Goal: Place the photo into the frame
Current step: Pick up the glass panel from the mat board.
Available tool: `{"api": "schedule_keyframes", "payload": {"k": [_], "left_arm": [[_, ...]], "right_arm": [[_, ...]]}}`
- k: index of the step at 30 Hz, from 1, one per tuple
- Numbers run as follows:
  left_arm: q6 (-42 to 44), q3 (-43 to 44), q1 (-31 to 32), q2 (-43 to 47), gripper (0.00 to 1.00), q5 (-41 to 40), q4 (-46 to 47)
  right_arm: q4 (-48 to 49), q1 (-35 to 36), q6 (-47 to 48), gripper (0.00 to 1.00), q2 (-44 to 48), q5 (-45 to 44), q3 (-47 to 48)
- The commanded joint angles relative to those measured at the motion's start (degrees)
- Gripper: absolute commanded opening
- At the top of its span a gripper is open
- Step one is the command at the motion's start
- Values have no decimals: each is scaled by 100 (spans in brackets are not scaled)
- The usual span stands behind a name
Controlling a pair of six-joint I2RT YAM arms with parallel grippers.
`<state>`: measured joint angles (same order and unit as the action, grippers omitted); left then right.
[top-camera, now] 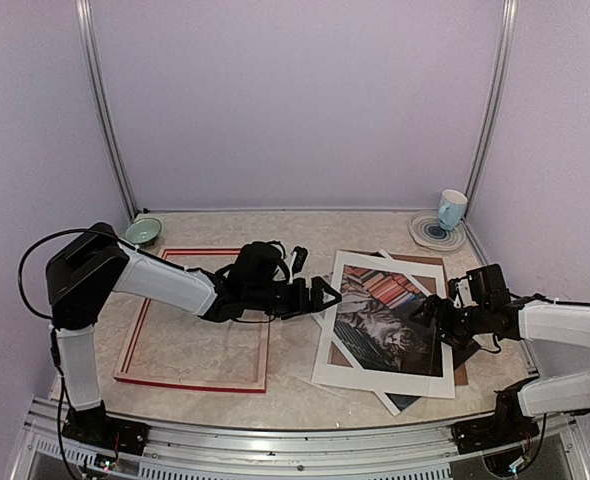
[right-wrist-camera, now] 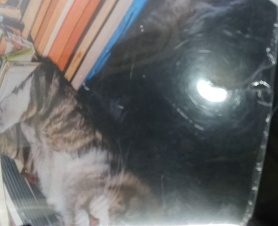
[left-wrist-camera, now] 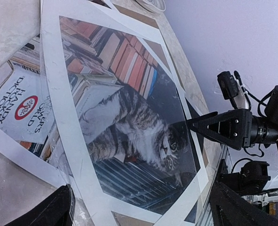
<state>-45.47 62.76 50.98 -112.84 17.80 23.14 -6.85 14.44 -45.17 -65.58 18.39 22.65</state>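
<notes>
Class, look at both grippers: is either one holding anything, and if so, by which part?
Nothing is held. The left gripper is open at the edge of the photo. The right gripper is open over the photo's other side.

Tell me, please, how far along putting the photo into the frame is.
Done: nothing; the frame lies empty. In hand: the open left pincer and open right pincer flank the photo, which lies under a white mat. Left: free the photo and seat it in the frame.

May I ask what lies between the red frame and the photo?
In the top view, the open left gripper hangs between the frame and the white mat over the photo.
</notes>
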Motion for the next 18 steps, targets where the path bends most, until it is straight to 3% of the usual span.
{"api": "schedule_keyframes", "payload": {"k": [1, 18], "left_arm": [[-110, -150, 101, 320, 99, 420, 507], [-251, -228, 99, 327, 98, 652, 812]], "right_arm": [[-144, -31, -19, 99, -105, 99, -122], [-321, -29, 392, 99, 510, -111, 313]]}}
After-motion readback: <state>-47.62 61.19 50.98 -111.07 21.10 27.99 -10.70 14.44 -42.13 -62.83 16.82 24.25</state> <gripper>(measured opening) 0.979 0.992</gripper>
